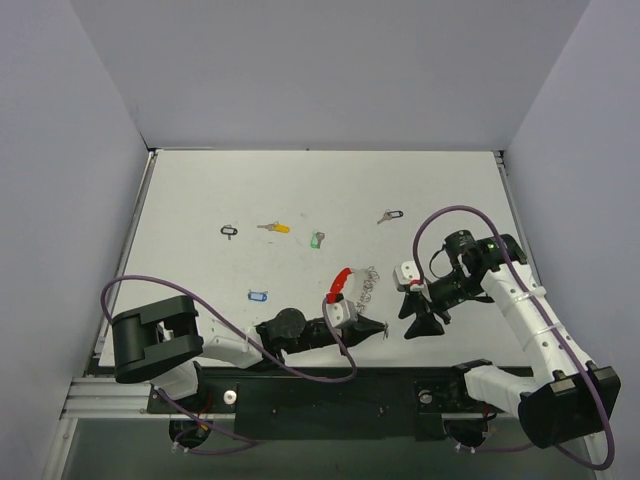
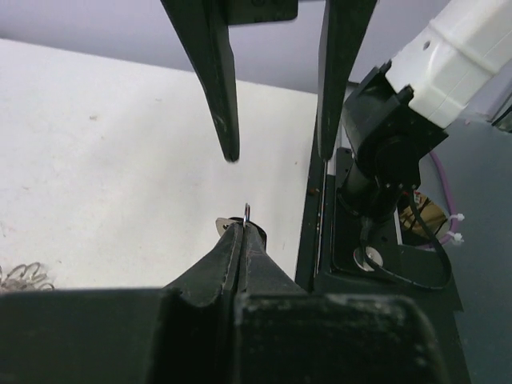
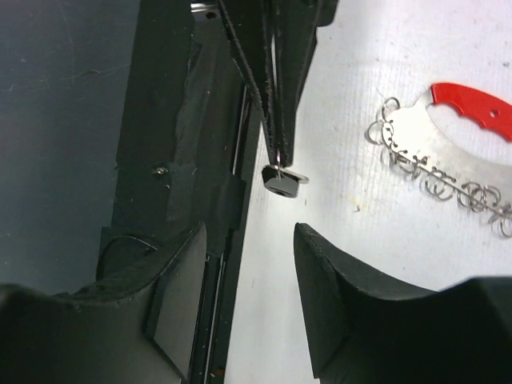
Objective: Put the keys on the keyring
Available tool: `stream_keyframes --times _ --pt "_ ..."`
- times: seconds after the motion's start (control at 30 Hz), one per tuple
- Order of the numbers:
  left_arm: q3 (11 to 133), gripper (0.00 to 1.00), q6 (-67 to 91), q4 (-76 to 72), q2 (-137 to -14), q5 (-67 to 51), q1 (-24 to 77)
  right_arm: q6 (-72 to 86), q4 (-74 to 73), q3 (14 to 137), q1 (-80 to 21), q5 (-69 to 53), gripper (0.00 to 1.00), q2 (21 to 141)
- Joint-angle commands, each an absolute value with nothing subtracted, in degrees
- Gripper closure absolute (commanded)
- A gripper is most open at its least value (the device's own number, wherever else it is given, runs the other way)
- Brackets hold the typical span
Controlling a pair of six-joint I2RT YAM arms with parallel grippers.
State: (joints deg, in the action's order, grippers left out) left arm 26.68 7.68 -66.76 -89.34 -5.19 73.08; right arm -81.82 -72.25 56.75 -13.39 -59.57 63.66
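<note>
My left gripper (image 2: 240, 230) is shut on a small silver key with a black tag (image 3: 282, 183), holding it well above the table's near edge. A sliver of that key (image 2: 246, 212) pokes out past the fingertips. My right gripper (image 3: 250, 232) is open and faces it, with nothing between its fingers and the key a short way beyond their tips. The keyring, a red band (image 3: 472, 108) with a chain of silver loops (image 3: 448, 186), lies on the table beside them (image 1: 341, 282). More keys lie apart further back: blue (image 1: 258, 296), green (image 1: 316, 240), yellow (image 1: 275, 228), black (image 1: 230, 231) and another dark-tagged one (image 1: 388, 215).
The black base rail (image 1: 330, 385) runs along the table's near edge right under both grippers. Grey walls (image 1: 60, 200) close in the white table (image 1: 450, 190) on three sides. Purple cables (image 1: 445, 215) loop from both arms.
</note>
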Motion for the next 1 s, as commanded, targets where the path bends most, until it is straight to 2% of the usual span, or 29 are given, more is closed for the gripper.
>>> stream_keyframes --times 0.0,0.23,0.63,0.97 --pt "27.59 1.00 8.26 -76.37 -88.33 -5.62 73.30 -88.68 -76.90 56.78 -15.38 -63.90 0.57 64.51" --pt "27.77 1.00 10.37 -78.84 -89.65 -5.71 73.30 -90.18 -77.08 56.60 -15.64 -65.21 0.60 63.98" --pt "28.65 1.00 13.53 -84.72 -93.43 -6.33 73.30 -89.65 -76.90 57.30 -16.79 -66.97 0.75 65.74" --pt "28.56 1.00 13.80 -85.17 -92.90 -6.15 73.48 -86.49 -73.48 56.60 -17.23 -64.69 0.77 68.38"
